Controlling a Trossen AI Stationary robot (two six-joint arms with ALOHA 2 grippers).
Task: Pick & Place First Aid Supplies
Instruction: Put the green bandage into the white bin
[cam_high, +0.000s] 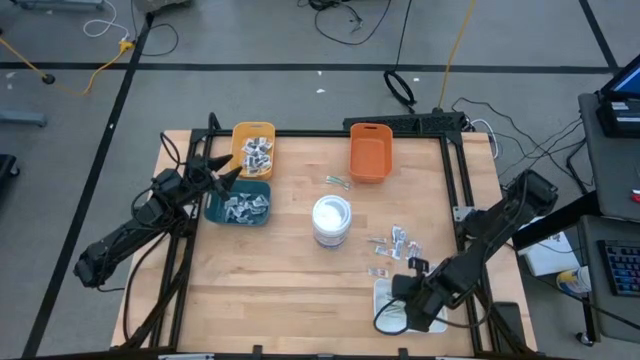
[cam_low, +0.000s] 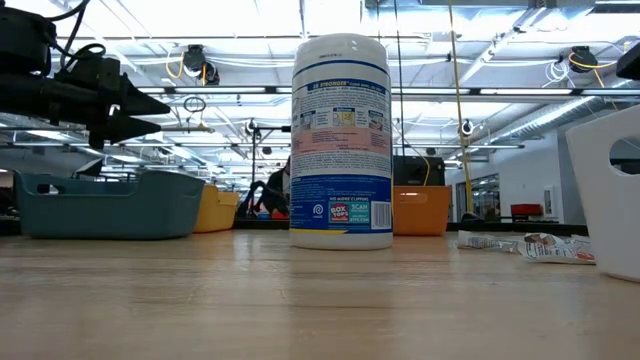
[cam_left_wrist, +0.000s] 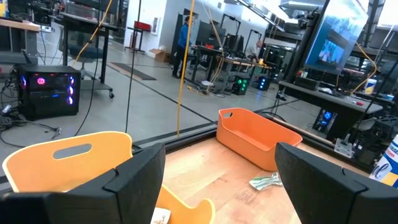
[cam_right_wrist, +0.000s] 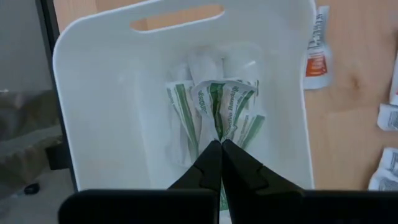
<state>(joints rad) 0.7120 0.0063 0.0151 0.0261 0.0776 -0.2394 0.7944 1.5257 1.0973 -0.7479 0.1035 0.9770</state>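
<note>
packets: our supplies are scattered. Loose ones (cam_high: 398, 241) lie on the bare wood between the tub (cam_high: 331, 221) and the right arm, a couple of green strips (cam_high: 336, 181) sit by the orange bin (cam_high: 370, 152), more fill the yellow bin (cam_high: 253, 148) and teal bin (cam_high: 239, 204)
white tray: green-striped packets (cam_right_wrist: 214, 106) piled in the tray (cam_right_wrist: 93, 106)
right gripper (cam_right_wrist: 220, 152): fingers pressed together over that pile, holding a green-striped packet
left gripper (cam_high: 226, 172): jaws apart, empty, up over the yellow and teal bins
handling: we'd guess feather-light, thin, floppy and a bit slick, so they'll slide and bend rather than resist
where to grab: pinch a raised or crumpled edge; flat ones on wood look hard to get under
</note>
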